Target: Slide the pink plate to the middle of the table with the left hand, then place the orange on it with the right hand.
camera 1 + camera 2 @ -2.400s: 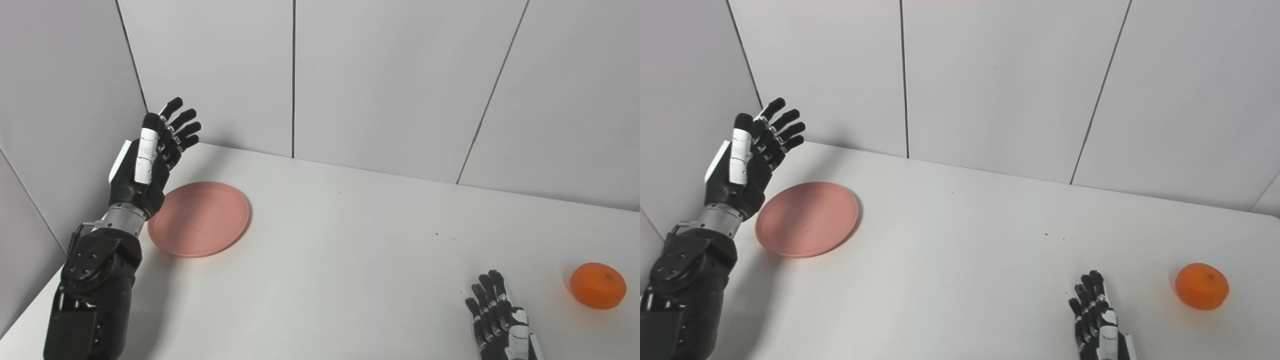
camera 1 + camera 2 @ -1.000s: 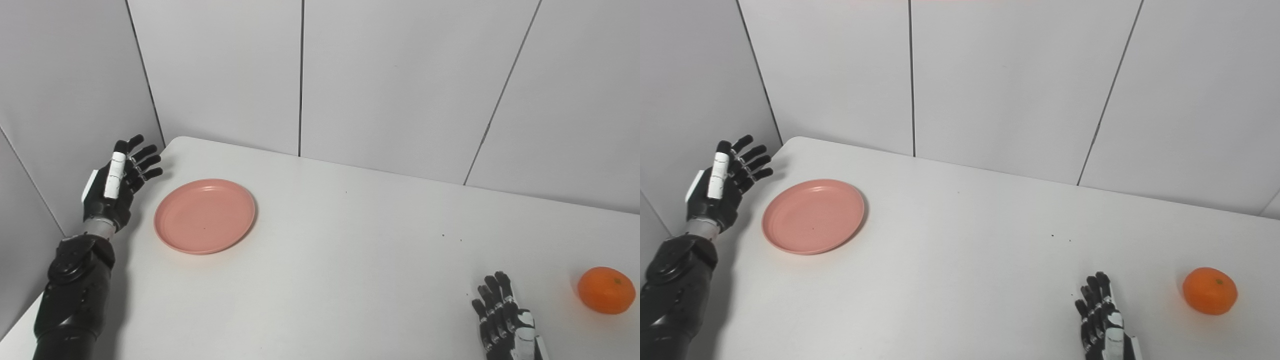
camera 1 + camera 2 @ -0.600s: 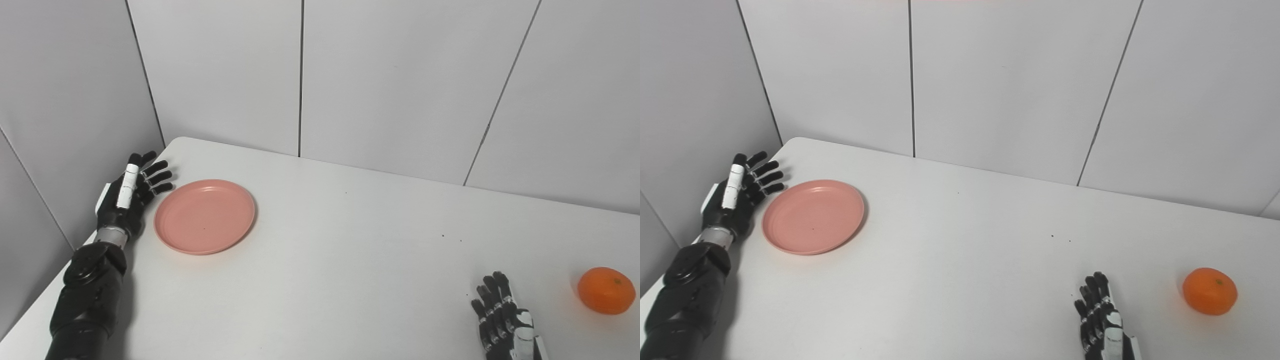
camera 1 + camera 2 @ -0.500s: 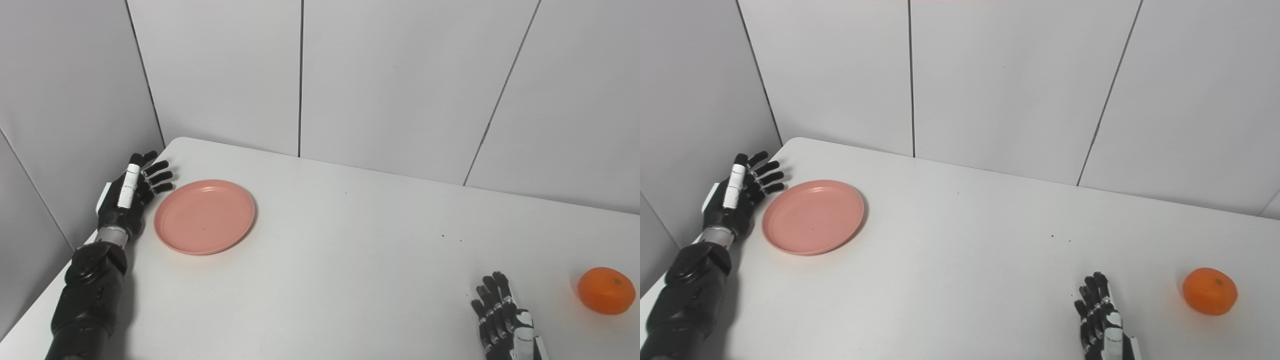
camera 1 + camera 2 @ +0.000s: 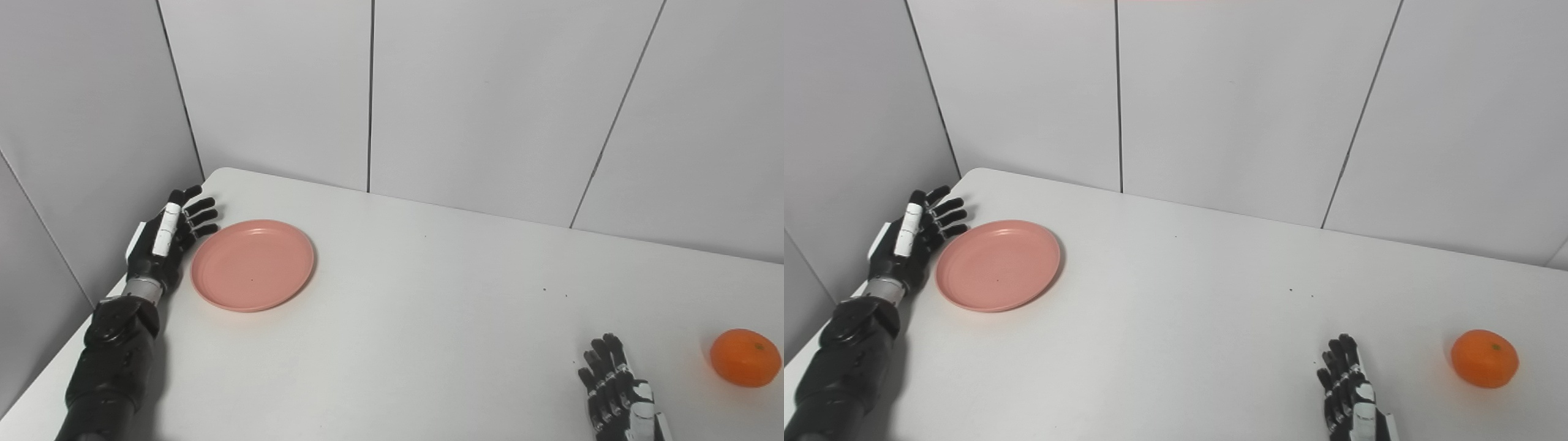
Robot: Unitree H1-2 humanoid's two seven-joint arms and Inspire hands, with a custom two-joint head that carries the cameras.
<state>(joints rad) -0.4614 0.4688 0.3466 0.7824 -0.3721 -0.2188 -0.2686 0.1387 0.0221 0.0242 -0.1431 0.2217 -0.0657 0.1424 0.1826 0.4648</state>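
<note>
The pink plate point(image 5: 252, 264) lies flat on the white table point(image 5: 429, 318) at its far left. My left hand point(image 5: 165, 239) is open and stands on edge just left of the plate's rim, fingers pointing away from me; I cannot tell if it touches the rim. The orange point(image 5: 745, 358) sits at the table's right side. My right hand point(image 5: 615, 392) is open and lies near the front edge, well to the left of the orange. The plate point(image 5: 997, 264), the orange point(image 5: 1484, 358) and both hands, left point(image 5: 909, 241) and right point(image 5: 1350, 395), also show in the right eye view.
Grey panel walls point(image 5: 478, 104) close the table's back and left sides. The left wall point(image 5: 79, 141) stands close behind my left hand. The table's left edge point(image 5: 67, 349) runs beside my left forearm.
My left hand has come down from above the plate to table level and moved in toward the plate's left rim. The plate, orange and right hand have not moved; the camera shifted slightly.
</note>
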